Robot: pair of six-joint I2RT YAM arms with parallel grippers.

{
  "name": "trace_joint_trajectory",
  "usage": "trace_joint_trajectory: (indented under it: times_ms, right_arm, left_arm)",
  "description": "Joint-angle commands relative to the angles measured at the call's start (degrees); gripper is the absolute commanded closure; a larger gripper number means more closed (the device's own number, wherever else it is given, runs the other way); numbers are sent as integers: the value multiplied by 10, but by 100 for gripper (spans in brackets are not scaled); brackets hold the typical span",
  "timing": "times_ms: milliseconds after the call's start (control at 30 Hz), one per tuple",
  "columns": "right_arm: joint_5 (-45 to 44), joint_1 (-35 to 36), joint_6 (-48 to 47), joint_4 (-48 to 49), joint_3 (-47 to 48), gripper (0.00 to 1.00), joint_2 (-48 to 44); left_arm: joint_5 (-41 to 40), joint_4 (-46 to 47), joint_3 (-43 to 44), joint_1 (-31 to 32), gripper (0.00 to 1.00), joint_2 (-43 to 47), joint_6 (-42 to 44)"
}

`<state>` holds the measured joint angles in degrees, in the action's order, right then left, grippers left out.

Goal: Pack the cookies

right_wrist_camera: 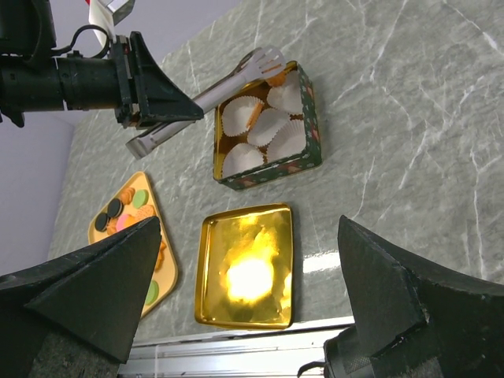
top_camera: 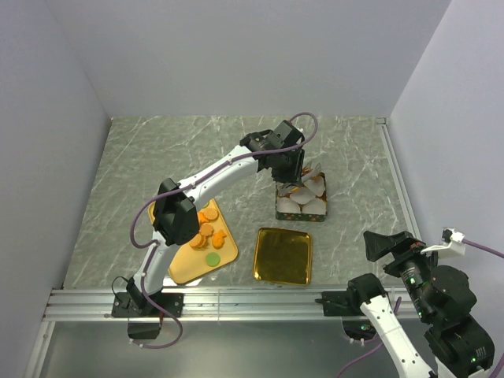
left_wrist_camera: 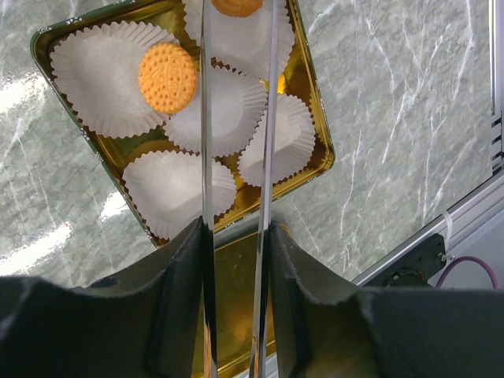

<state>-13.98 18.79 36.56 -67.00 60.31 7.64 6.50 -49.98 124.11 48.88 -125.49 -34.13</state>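
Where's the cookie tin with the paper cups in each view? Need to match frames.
Top external: the tin sits right of centre, under the left arm's wrist.
Left wrist: the tin fills the upper left, behind the tongs.
Right wrist: the tin is at upper centre.
Shared landmark: the gold tray beside the tin, a sliver in left wrist, whole in right wrist.

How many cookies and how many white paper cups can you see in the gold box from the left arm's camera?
Orange cookies: 2 (one lying flat, one cut off at the top edge between the tongs)
White paper cups: 5
Total: 7
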Motion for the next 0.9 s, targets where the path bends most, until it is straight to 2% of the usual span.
trace_joint_trajectory:
  times_ms: [0,300,633,867]
  right_arm:
    - [-12,4,1,2,-2,0,-4]
    - [-12,3,5,2,-3,0,-6]
    - [-6,3,14,4,-6,0,-10]
    - [18,4,12,18,-19,0,-3]
  left_arm:
    - [11,23,26,4,60,2,-3]
    - [13,27,29,5,53,8,-4]
    - [11,16,54,5,52,14,-6]
    - [-4,8,55,-3,51,51,-7]
